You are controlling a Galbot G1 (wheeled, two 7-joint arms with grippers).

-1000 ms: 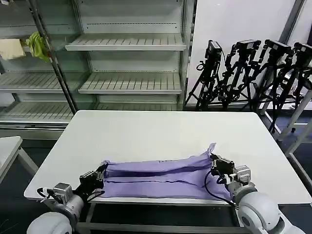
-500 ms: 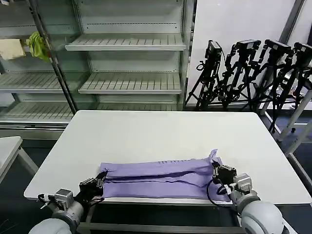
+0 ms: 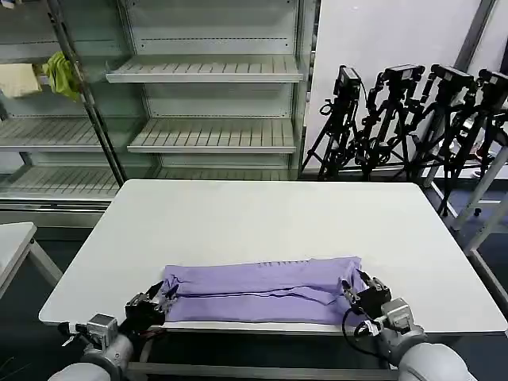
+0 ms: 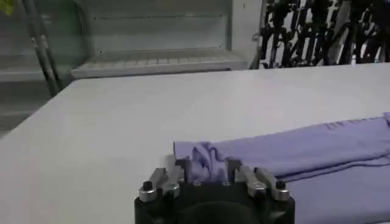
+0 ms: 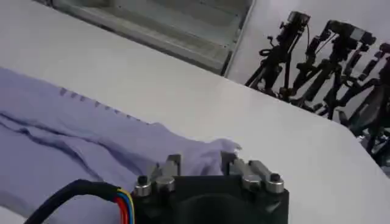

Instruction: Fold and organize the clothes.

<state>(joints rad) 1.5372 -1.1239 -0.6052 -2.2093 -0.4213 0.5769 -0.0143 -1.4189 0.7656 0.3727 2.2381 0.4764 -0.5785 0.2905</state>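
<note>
Head view: a light purple T-shirt of soft fabric lies folded into a long flat band along the near edge of a white rectangular table. The left gripper sits at the band's left end, its dark fingers spread with the cloth's edge between them. The right gripper sits at the right end, also at the near table edge, fingers apart around the fabric's corner. Behind the table stand grey metal shelves; a yellow-green cloth and a cream cloth hang at their far left. 4 black camera tripods stand behind on the right.

Left wrist view: the left gripper has its 2 metal fingers set apart, a bunched fold of the T-shirt lying between them on the table. Whether the fingers touch the cloth cannot be told.

Right wrist view: the right gripper is likewise spread, its fingers on either side of a raised corner of the T-shirt, which stretches away across the table. The tripods stand beyond.
</note>
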